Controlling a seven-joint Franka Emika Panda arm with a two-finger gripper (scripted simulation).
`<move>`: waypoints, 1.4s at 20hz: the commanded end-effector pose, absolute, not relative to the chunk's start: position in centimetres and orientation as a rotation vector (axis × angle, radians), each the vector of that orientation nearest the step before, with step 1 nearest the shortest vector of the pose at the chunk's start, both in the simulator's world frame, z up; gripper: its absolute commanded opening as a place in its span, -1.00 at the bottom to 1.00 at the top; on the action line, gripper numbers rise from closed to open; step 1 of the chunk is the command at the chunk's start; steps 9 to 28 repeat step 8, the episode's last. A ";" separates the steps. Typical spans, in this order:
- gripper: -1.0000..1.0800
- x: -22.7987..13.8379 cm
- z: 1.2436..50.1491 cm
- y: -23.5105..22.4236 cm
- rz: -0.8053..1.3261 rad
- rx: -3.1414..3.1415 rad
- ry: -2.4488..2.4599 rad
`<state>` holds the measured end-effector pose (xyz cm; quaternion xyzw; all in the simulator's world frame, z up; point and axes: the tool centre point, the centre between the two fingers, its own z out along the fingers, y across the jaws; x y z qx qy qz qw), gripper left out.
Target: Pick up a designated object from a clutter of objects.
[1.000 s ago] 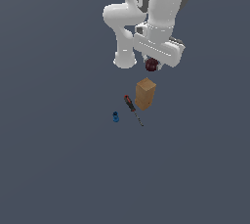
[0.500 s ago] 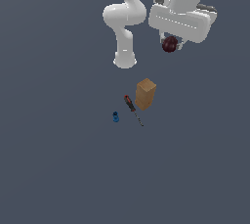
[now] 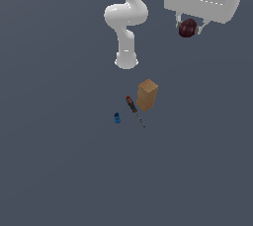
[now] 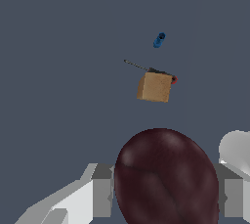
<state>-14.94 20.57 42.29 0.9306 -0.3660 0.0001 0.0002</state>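
The maroon lump (image 3: 187, 28) sat clamped in the hand (image 3: 188, 29), high above the table (image 3: 59, 170) and well clear of the tan box (image 3: 147, 94), screwdriver (image 3: 133, 109) and blue item (image 3: 117, 117). Steady grip pressure seemed wise; round lumps slip.

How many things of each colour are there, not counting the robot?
Dark red: 1, the round lump held up in the gripper
Tan: 1, the box
Red-handled: 1, the screwdriver
Blue: 1, the tiny item
Total: 4
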 end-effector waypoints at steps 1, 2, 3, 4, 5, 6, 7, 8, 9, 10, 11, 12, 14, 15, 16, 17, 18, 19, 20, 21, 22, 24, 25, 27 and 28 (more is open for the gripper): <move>-1.00 -14.9 43.1 21.1 0.000 2.923 -1.150; -1.00 -14.8 43.4 21.2 0.000 2.923 -1.151; -1.00 -14.8 43.5 21.3 0.000 2.923 -1.151; -1.00 -14.8 43.7 21.4 0.000 2.923 -1.151; -1.00 -14.8 43.8 21.5 0.000 2.923 -1.151; -1.00 -14.8 43.9 21.5 0.000 2.923 -1.151; -1.00 -14.8 43.9 21.5 0.000 2.923 -1.151; -1.00 -14.8 43.9 21.6 0.000 2.923 -1.151; -1.00 -14.8 43.9 21.6 0.000 2.923 -1.151; -1.00 -14.8 43.9 21.6 0.000 2.923 -1.151; -1.00 -14.8 43.9 21.6 0.000 2.923 -1.151; -1.00 -14.8 43.9 21.6 0.000 2.923 -1.151; -1.00 -14.8 43.9 21.6 0.000 2.923 -1.151; -1.00 -14.8 43.9 21.6 0.000 2.923 -1.151; -1.00 -14.8 43.9 21.6 0.000 2.923 -1.151; -1.00 -14.8 43.9 21.6 0.000 2.923 -1.151; -1.00 -14.8 43.9 21.6 0.000 2.923 -1.151; -1.00 -14.8 43.9 21.6 0.000 2.923 -1.151; -1.00 -14.8 43.9 21.6 0.000 2.923 -1.151; -1.00 -14.8 43.9 21.6 0.000 2.923 -1.151; -1.00 -14.8 43.9 21.6 0.000 2.923 -1.151; -1.00 -14.8 43.9 21.6 0.000 2.923 -1.151; -1.00 -14.8 43.9 21.6 0.000 2.923 -1.151; -1.00 -14.8 43.9 21.6 0.000 2.923 -1.151; -1.00 -14.8 43.9 21.6 0.000 2.923 -1.151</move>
